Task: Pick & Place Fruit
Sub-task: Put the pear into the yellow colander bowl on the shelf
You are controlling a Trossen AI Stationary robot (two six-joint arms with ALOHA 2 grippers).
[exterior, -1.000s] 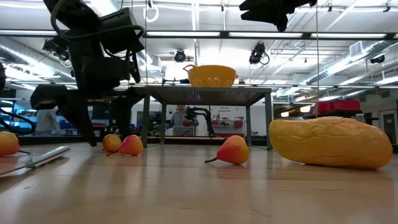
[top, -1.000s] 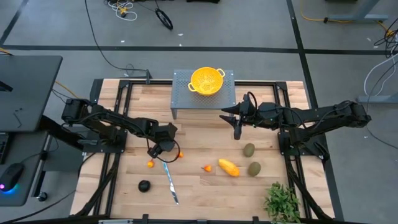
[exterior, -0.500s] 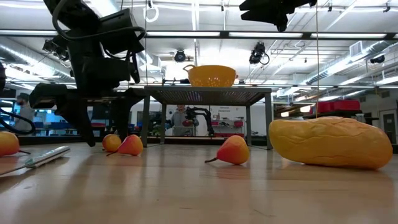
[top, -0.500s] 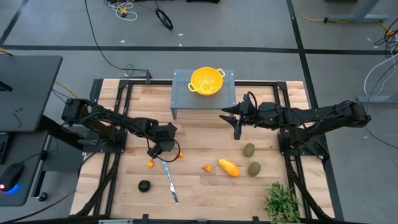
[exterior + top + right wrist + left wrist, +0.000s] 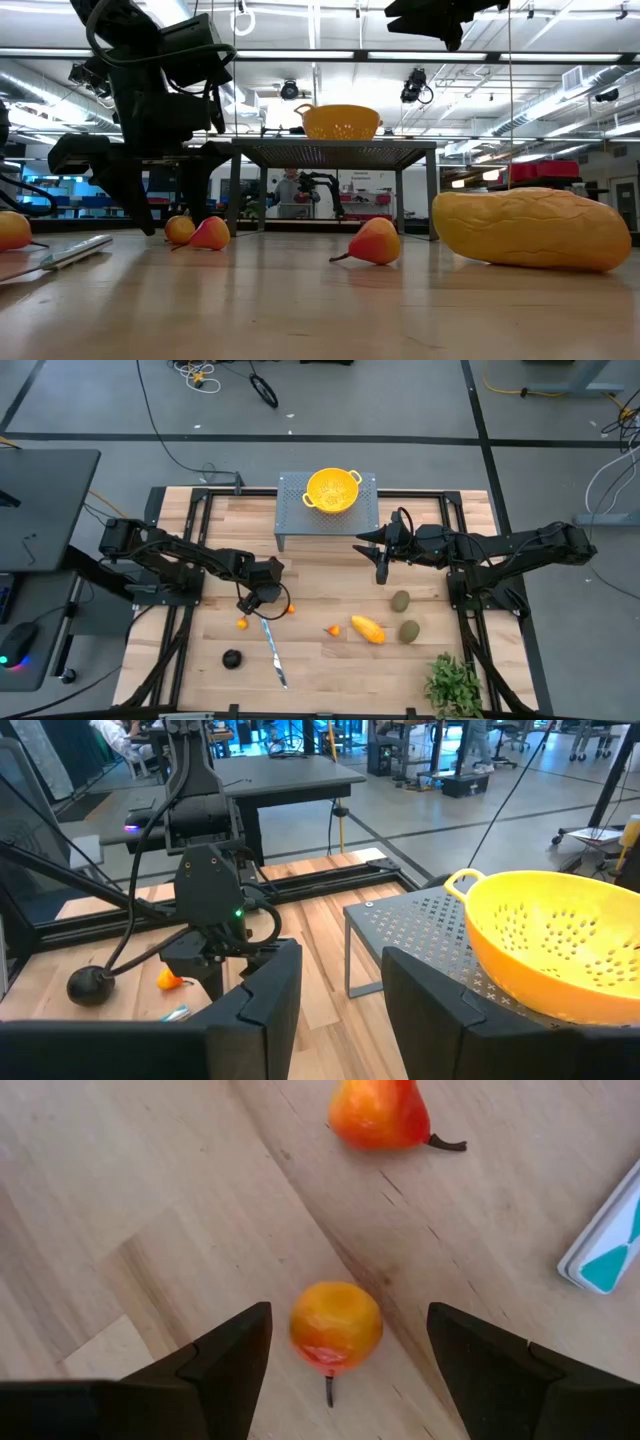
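My left gripper [image 5: 260, 602] is open and low over the table, pointing down. In the left wrist view its fingers [image 5: 240, 1350] stand on either side of a small orange-red fruit [image 5: 336, 1327] without touching it. That fruit lies on the wood. A second orange-red fruit [image 5: 380, 1112] lies just beyond it, and two others [image 5: 242, 624] [image 5: 333, 629] lie nearby. The yellow-orange oblong [image 5: 367, 630], two olive ovals [image 5: 400, 600] [image 5: 408, 630] and the black round fruit [image 5: 232, 658] lie on the table. My right gripper [image 5: 383, 568] is open and empty, held high near the stand.
A yellow colander [image 5: 333, 490] sits on a grey perforated stand [image 5: 300, 520] at the table's far middle. A silver knife [image 5: 273, 650] lies by my left gripper. A leafy plant [image 5: 455, 685] stands at the near right corner. Bare wood lies in front of the stand.
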